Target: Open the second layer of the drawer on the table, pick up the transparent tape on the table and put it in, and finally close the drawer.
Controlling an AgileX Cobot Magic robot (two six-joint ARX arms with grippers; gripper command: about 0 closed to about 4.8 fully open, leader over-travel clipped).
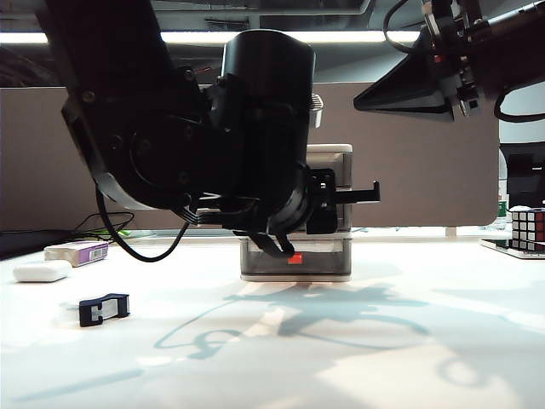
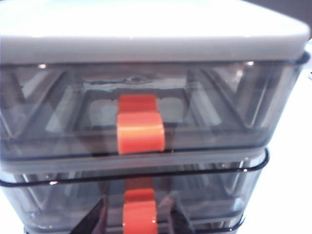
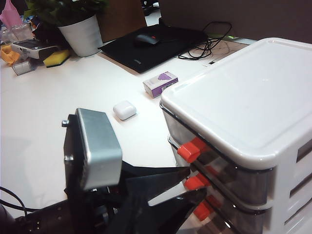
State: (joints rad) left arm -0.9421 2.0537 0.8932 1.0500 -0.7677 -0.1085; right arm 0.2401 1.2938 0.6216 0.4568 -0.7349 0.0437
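Note:
The drawer stands mid-table, mostly hidden in the exterior view behind my left arm. In the left wrist view its smoky front fills the picture. The second layer carries a red-orange tab. My left gripper is open, its dark fingers on either side of that tab with small gaps. The right wrist view shows the same straddle at the middle tab. The transparent tape lies on the table at the front left. My right gripper hangs high at the right, its jaws unclear.
A white oval case and a purple-and-white box lie at the far left. A colour cube sits at the right edge. A mouse pad with mouse and a potted plant stand beyond the drawer.

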